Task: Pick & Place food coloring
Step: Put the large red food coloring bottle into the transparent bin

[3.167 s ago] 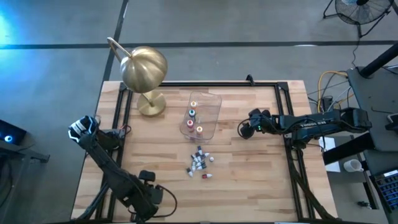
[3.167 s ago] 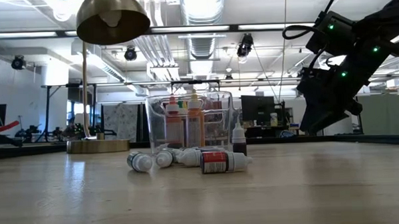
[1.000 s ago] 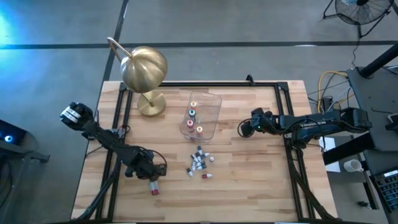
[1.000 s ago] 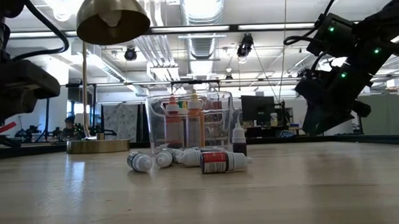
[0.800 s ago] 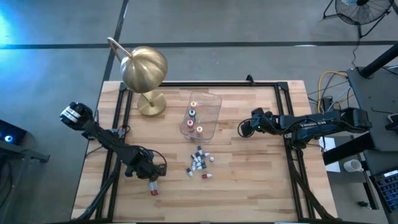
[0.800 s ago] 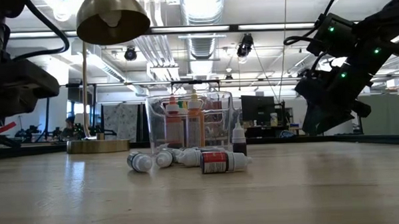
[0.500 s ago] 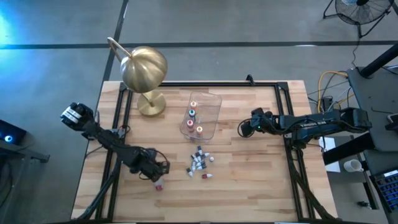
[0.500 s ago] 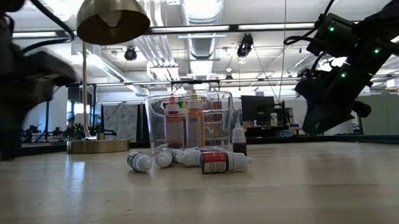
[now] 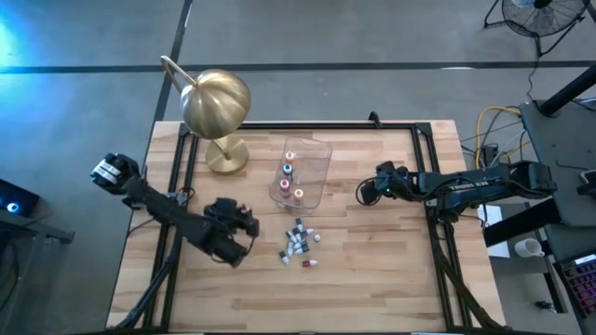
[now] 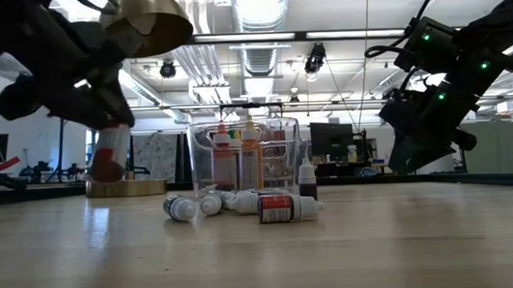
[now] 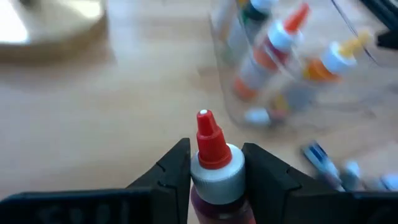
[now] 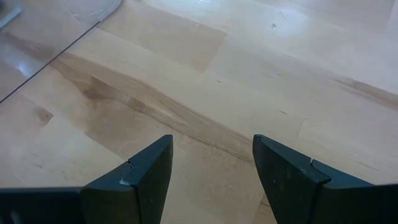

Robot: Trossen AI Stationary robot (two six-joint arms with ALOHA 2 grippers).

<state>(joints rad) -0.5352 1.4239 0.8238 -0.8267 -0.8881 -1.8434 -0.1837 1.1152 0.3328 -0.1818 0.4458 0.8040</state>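
My left gripper (image 9: 238,226) hangs above the table's left middle, shut on a small food coloring bottle (image 10: 110,154) with a red cap (image 11: 209,135). More food coloring bottles stand in the clear tub (image 9: 303,173), also seen in the low view (image 10: 245,161) and the left wrist view (image 11: 292,56). Several others lie on their sides in a heap (image 9: 300,244) on the table just in front of it (image 10: 241,203). My right gripper (image 9: 365,193) hovers open to the tub's right, with only bare wood between its fingers (image 12: 211,163). My left gripper pinches the bottle between its two fingers at the white collar (image 11: 215,175) just below the red cap, one finger (image 11: 169,177) on each side. The bottle lies along the fingers, cap end pointing up. It hangs clear of the table.
A brass dome lamp (image 9: 216,102) stands at the far left, its round base (image 9: 225,156) on the table beside the tub; its shade (image 10: 145,24) hangs beyond the left arm. Black rails (image 9: 436,233) run along the table's sides. Bare wood lies toward the near edge.
My left gripper has swung from the near left toward the far edge and the tub, turning as it went. The red-capped bottle, which was low at the table near the front, has gone with it and now hangs clear.
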